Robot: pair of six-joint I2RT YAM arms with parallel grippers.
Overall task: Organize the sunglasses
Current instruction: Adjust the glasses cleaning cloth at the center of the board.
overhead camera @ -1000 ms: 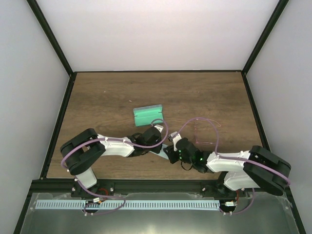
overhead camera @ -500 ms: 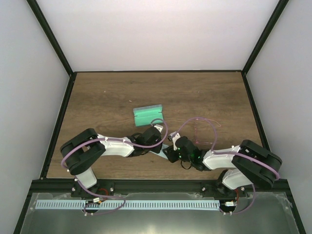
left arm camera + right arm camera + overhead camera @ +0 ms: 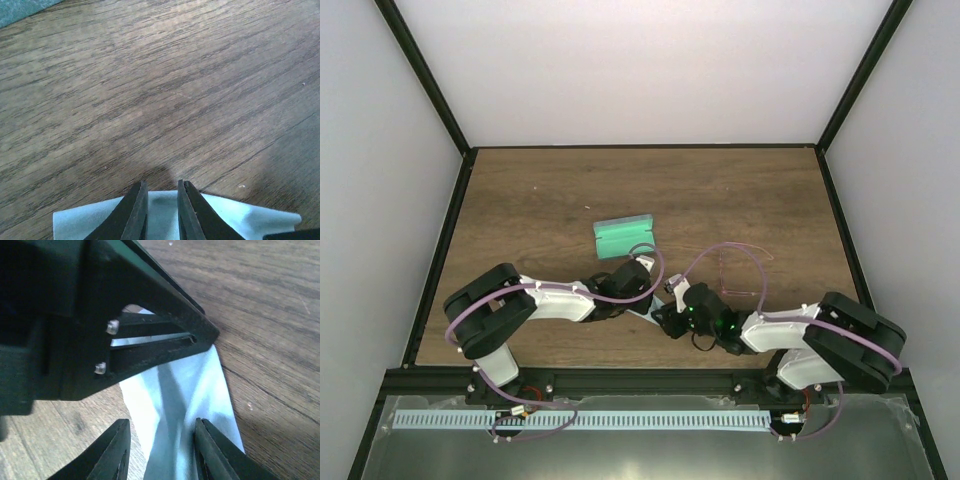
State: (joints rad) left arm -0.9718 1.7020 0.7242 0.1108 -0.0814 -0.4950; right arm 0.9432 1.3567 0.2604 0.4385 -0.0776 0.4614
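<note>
**Left wrist cam: L claw slightly open over cloth, R claw apart around it**

Left wrist view: the L gripper has its fingers nearly together, over a pale blue cleaning cloth. The cloth shows in the thin gap btwn them and spreads to both sides along the frame bottom. The wood table fills the rest. A teal corner of the green case sits at the top-left edge.

Top view: both claws meet near the table's mid-front, L wrist on the left, R wrist on the right, w/ the cloth mostly hidden under them. The case lies just beyond the L claw. Only this cam shows the sunglasses: clear pink frames on the table, right of the claws and beyond the R forearm. They lie apart from the case, and neither claw touches them.

Right wrist view: the R gripper has its fingers apart, one each side of the cloth's fold. Contact w/ the cloth can't be told. Ahead, the L claw's dark fingers show side-on, w/ the cloth beneath their tip.
</note>
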